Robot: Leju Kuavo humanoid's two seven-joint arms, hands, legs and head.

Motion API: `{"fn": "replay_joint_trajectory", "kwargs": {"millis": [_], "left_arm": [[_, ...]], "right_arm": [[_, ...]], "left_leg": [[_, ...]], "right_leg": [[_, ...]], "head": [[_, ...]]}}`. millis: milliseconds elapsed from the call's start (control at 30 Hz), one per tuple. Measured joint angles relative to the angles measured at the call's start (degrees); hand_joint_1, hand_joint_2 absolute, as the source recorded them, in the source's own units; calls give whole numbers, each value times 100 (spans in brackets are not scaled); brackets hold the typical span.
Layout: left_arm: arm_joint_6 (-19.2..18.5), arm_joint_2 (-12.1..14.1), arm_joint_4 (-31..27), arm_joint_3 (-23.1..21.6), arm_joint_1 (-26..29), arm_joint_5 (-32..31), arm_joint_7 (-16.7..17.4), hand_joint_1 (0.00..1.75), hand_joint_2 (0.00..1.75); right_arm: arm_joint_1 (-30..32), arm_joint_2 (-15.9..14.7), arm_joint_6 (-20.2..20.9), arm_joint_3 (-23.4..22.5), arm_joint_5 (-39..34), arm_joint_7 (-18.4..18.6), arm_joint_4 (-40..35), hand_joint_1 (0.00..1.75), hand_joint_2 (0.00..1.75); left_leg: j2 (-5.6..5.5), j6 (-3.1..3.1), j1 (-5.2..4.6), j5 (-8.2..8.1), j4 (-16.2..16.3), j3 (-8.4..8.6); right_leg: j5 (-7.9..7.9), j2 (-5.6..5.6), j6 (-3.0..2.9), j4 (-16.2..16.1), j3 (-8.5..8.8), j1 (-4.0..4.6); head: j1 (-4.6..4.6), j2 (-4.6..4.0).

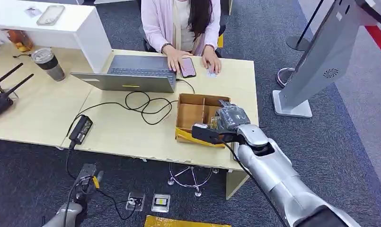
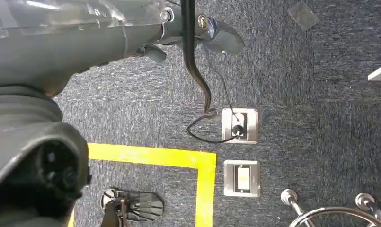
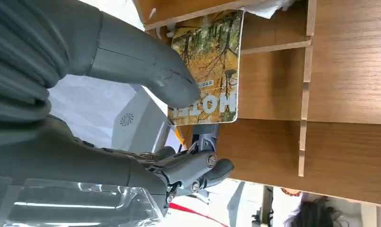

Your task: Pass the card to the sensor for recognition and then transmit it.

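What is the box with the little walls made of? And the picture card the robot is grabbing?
The box looks like thin wood: brown with grain lines, matte, with slotted dividers. The card looks like glossy plastic or coated paper, flat and stiff with rounded corners and a printed autumn-tree picture; which one, I can't tell. The right hand presses its thumb on it.

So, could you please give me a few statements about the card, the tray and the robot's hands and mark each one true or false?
1. The right robot hand has its thumb pressed on the card. True.
2. The card lies flat on the laptop. False: it is at the wooden tray, in the robot hand's grip.
3. The wooden tray has dividers forming compartments. True.
4. The left robot hand is holding the phone. False: it hangs low beside the table, over the carpet; the phone lies by a person's hands.
5. The card is plain white. False: it bears an autumn-tree picture.
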Motion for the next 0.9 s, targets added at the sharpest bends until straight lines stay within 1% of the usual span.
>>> {"fn": "replay_joint_trajectory", "kwargs": {"millis": [500, 733, 900], "left_arm": [[2, -2, 0, 0, -1, -42, 0, 0, 0], [55, -2, 0, 2, 0, -52, -15, 0, 0], [79, -2, 0, 4, -1, -66, -15, 0, 0]], "right_arm": [[6, -59, -33, -17, -76, -52, -61, 175, 175], [-193, -164, -103, -201, -92, -31, -356, 175, 175], [-204, -192, -103, -284, -94, -2, -549, 175, 175]], "left_leg": [[0, 0, 0, 0, 0, 0], [0, 0, 0, 0, 1, 1], [0, 0, 0, 0, 1, 1]], "right_leg": [[0, 0, 0, 0, 0, 0], [0, 0, 0, 0, 0, 0], [0, 0, 0, 1, 0, 0]], "head": [[0, 0], [0, 0], [-2, 0]]}}
